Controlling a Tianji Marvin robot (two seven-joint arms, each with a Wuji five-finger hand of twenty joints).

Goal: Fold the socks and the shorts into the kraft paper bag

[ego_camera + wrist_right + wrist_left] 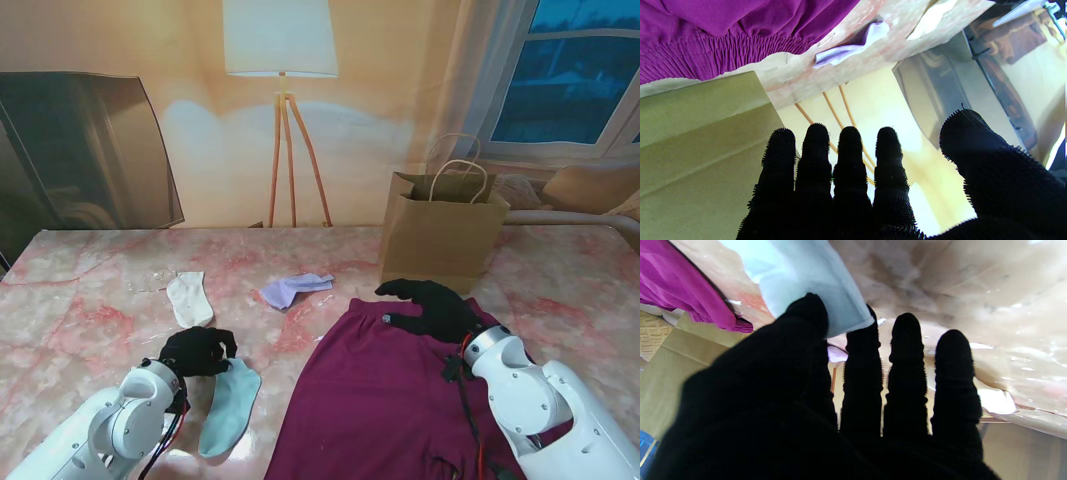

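The kraft paper bag [440, 232] stood upright at the far right of the tabletop [90, 300], its mouth open upward and its handles [458, 170] arching over the opening. The maroon shorts [380, 400] covered the near right, the right hand [432, 308] over their far edge just before the bag. Bare marble lay open between the white sock [190, 298], the lavender sock [290, 290] and the bag.

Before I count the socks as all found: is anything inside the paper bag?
I cannot tell. The paper bag stands upright with its mouth open, but its walls hide the inside. Three socks lie outside it: white, lilac, light blue.
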